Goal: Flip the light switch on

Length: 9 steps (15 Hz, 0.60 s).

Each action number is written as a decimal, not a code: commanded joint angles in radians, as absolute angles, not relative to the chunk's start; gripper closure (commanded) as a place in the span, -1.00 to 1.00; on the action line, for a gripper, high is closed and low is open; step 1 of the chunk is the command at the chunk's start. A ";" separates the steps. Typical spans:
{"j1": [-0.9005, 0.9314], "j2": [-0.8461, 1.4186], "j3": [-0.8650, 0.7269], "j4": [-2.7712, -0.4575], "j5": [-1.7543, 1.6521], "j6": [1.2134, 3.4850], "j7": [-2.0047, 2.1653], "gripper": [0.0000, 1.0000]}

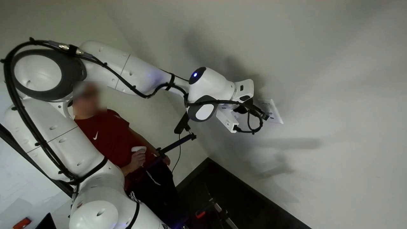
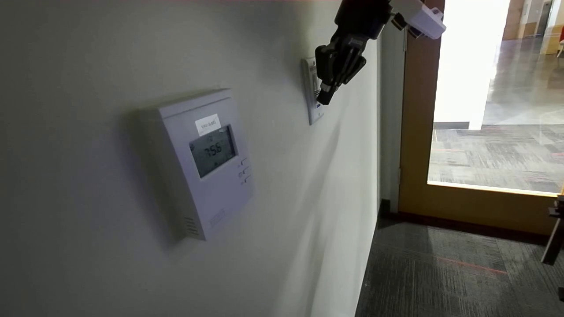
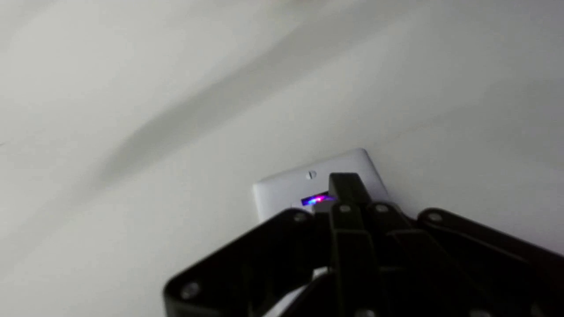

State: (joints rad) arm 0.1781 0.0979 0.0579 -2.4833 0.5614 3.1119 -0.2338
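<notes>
The white, flat, rectangular light switch (image 2: 312, 90) is on the pale grey wall (image 2: 282, 185). The black, two-fingered gripper (image 2: 327, 93) is right in front of the light switch, its fingers (image 3: 350, 189) pressed together. Whether it touches, I cannot tell. A white plastic box (image 2: 218, 189) with a grey screen (image 2: 213, 151) hangs beside the light switch. A red-shirted person (image 1: 111, 136) stands well apart from the light switch.
</notes>
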 commanded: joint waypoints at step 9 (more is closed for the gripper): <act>0.156 0.101 0.085 -2.451 0.614 3.117 -0.221 1.00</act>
State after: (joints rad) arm 0.1741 0.1393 0.0448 -2.4703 0.5617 3.1439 -0.2102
